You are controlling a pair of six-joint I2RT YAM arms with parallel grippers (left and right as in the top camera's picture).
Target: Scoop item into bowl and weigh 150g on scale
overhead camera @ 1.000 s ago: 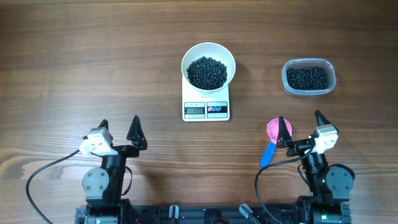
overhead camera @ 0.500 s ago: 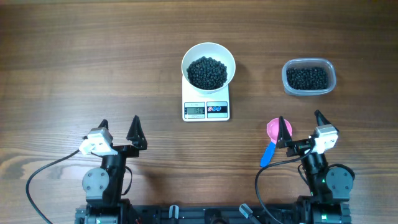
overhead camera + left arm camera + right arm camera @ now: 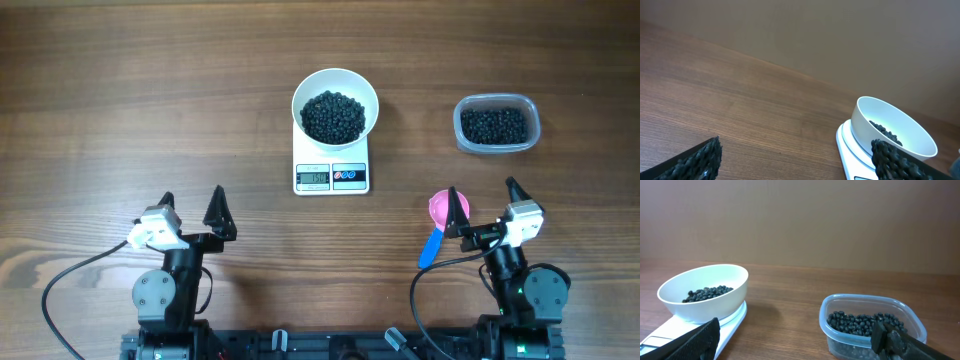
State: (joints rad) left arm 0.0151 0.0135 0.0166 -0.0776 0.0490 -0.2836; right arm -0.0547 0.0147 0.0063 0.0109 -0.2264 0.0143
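The white bowl [image 3: 335, 104] stands on the scale [image 3: 332, 176] at the table's middle, with a heap of black pellets, the item [image 3: 333, 116], inside it. The scale's display is lit, its digits too small to read. My left gripper [image 3: 192, 194] rests open and empty near the front left. At the front right my right gripper [image 3: 484, 189] is open and empty too. In the left wrist view the bowl [image 3: 890, 127] sits ahead to the right of my left gripper [image 3: 796, 147]. From the right wrist, the bowl [image 3: 705, 292] is ahead to the left of my right gripper [image 3: 796, 328].
A clear plastic tub [image 3: 496, 123] holding more black pellets stands at the right, also seen as the tub [image 3: 872, 325] in the right wrist view. A scoop with a pink cup [image 3: 438, 207] and blue handle lies on the table by my right gripper's left finger.
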